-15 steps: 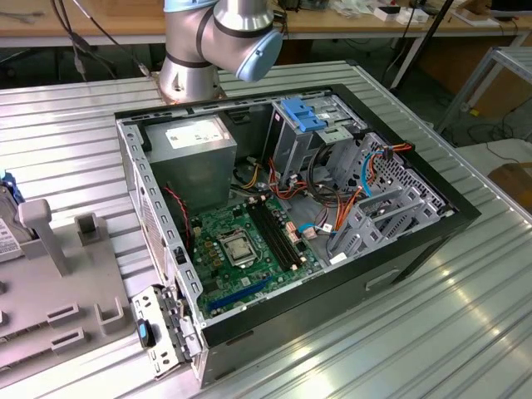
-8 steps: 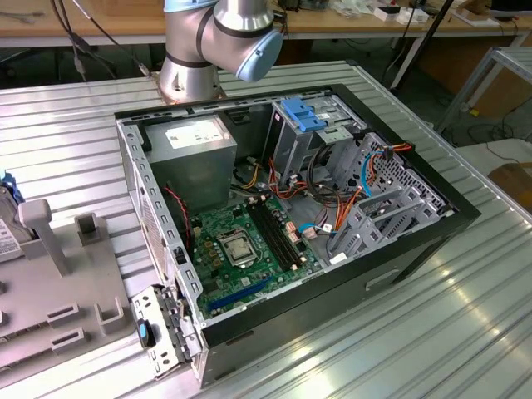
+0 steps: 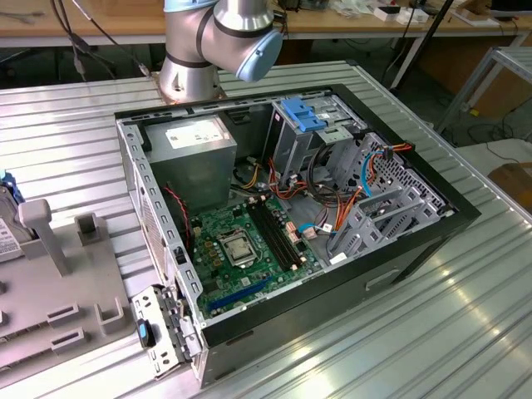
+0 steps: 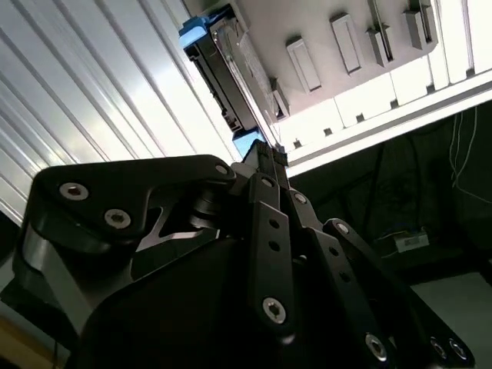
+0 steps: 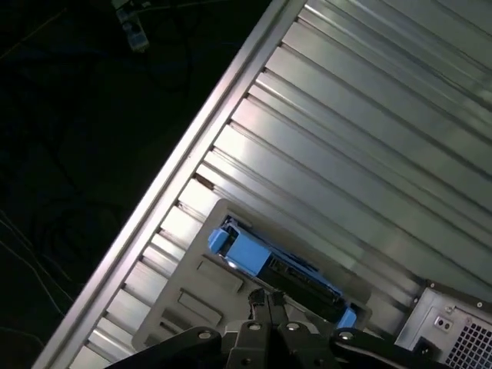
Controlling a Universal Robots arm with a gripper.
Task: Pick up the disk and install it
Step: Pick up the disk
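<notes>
On the ribbed aluminium table [image 3: 66, 108], the disk [image 5: 296, 278] stands on edge in a grey holder tray [image 3: 83, 283] close to the table's edge, at the exterior view's left (blue rails cap both of its ends). In both wrist views the black gripper [image 4: 269, 154] hangs near the disk, its fingertips drawn together and clasping nothing. Whether they touch the blue rail cannot be told. The case lies open on its side in the middle of the table, just beside the tray. Inside it are a grey power-supply box [image 3: 195, 145] at the corner nearest the arm's base [image 3: 189, 79], a green motherboard [image 3: 249, 241] on the case floor, and a metal drive cage with a blue latch [image 3: 303, 116] along the far wall.
</notes>
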